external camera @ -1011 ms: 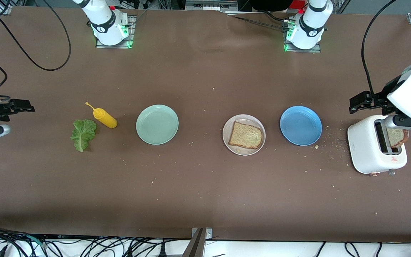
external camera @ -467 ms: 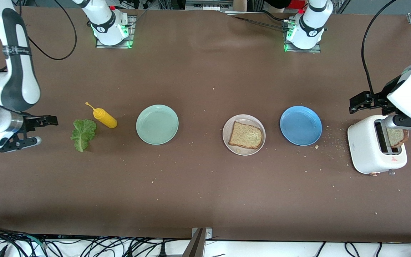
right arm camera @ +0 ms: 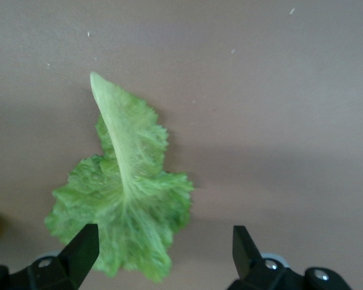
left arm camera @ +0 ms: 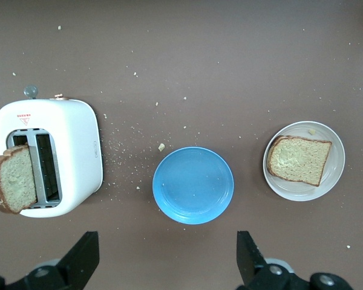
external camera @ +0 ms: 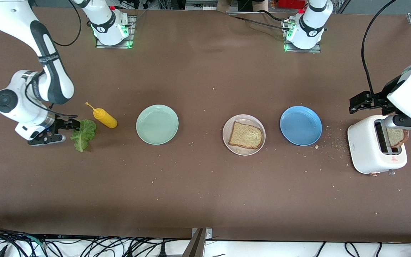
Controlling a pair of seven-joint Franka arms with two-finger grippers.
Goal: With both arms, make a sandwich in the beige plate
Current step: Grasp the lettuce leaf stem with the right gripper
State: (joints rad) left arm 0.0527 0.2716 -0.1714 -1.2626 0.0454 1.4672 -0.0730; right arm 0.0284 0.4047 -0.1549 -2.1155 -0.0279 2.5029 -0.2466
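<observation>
Front view shows the right gripper [external camera: 62, 131], jaws wide, beside the lettuce leaf [external camera: 83, 134]; the left gripper [external camera: 371, 107], also wide, hangs over the toaster [external camera: 369, 150]; 1 bread slice [external camera: 246, 135] lies on the beige plate [external camera: 228, 125].

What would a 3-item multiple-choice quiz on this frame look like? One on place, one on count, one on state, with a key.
1. Where does the bread slice that is out of the toaster lie?
A. on the mint-green plate
B. on the beige plate
C. on the blue plate

2. How many plates are on the table?
A. two
B. three
C. four

3. How do the right gripper's fingers stand by the lettuce leaf?
A. open, the leaf not held
B. shut on the leaf
C. shut on the yellow bottle

Key: 1 B, the slice sits inside the beige rim. 2 B, mint-green, beige and blue. 3 A, the right wrist view shows both fingers apart with the leaf flat on the table.
</observation>
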